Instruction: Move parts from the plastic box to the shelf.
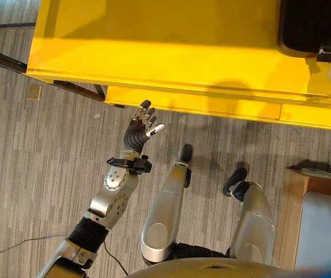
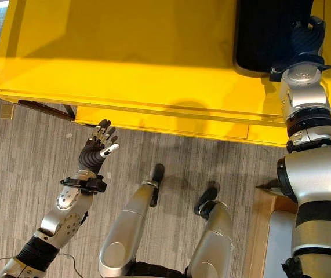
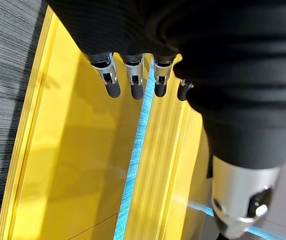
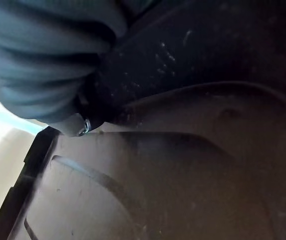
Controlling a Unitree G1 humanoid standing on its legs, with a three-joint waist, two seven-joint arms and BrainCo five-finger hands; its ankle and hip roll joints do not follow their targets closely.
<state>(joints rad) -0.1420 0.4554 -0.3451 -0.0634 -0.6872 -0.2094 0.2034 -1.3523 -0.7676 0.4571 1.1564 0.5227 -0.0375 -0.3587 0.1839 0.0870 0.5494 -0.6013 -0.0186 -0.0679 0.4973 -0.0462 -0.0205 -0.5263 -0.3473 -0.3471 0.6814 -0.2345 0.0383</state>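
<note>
Nearest you: left hand (image 1: 142, 124) raised over the floor (image 1: 32, 150), just short of the yellow table (image 1: 153, 40) edge. Fingers are straight and fanned, thumb out to the side, nothing in it. Left wrist view confirms: fingers (image 3: 111, 85) extended in a row, pointing along the table's yellow edge, holding nothing.

To your right, low: a wooden-framed unit with a pale grey top (image 1: 319, 223), beside the table's near edge.

Further out: the table runs left to right across the head views, long axis crosswise to you.

Far right corner of the table: the black box (image 2: 269, 32), rounded corners. It sits on the tabletop and runs out of view, so you can't read its long axis.

Right hand (image 2: 304, 35) is reaching over the box's near rim, dark cover visible, fingers down inside. Right wrist view gives dark box wall (image 4: 183, 165) and the ribbed cover only. That hand is mostly closed; can't tell whether it has a part. No parts readable inside the box.
</note>
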